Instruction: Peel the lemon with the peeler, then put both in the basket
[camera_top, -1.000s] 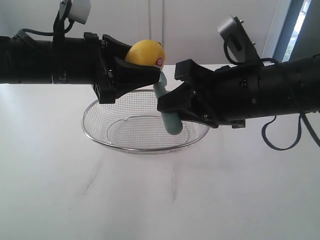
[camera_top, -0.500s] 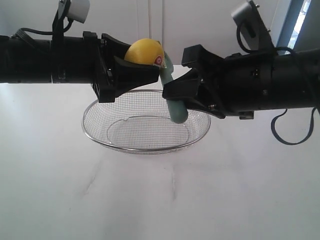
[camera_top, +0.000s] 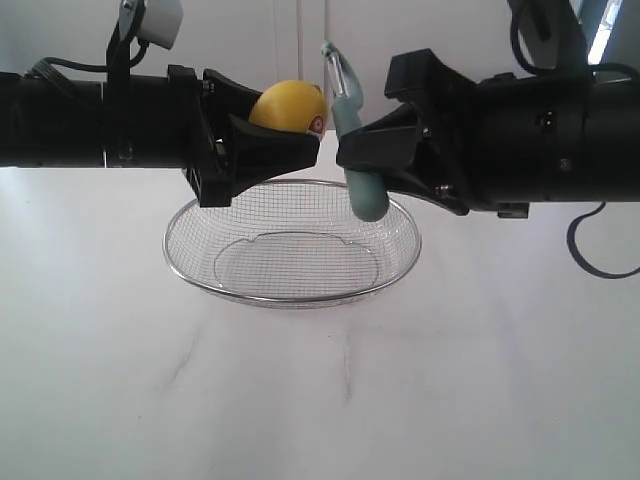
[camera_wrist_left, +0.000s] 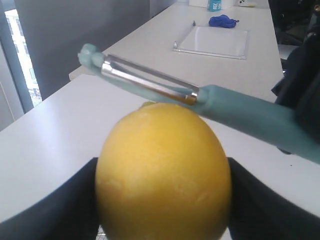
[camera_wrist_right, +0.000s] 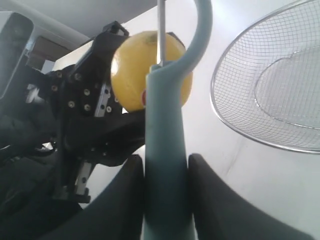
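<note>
The exterior camera looks across the tabletop (camera_top: 150, 400) from slightly above, at middling range. The left wrist camera sits tight behind the lemon (camera_wrist_left: 162, 175), facing outward. The right wrist camera looks closely along the peeler (camera_wrist_right: 165, 165). All three share both; the basket (camera_wrist_right: 235, 90) shows in the exterior and right wrist views.

Dimpled matt lemon (camera_wrist_left: 162, 175), smooth plastic peeler (camera_wrist_left: 250, 112), shiny metal blade (camera_wrist_left: 150, 82), wire-mesh basket (camera_top: 195, 245).

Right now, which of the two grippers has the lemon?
The left gripper: its jaws are clamped on the yellow lemon. The right gripper holds the teal peeler instead, head up beside the lemon.
</note>
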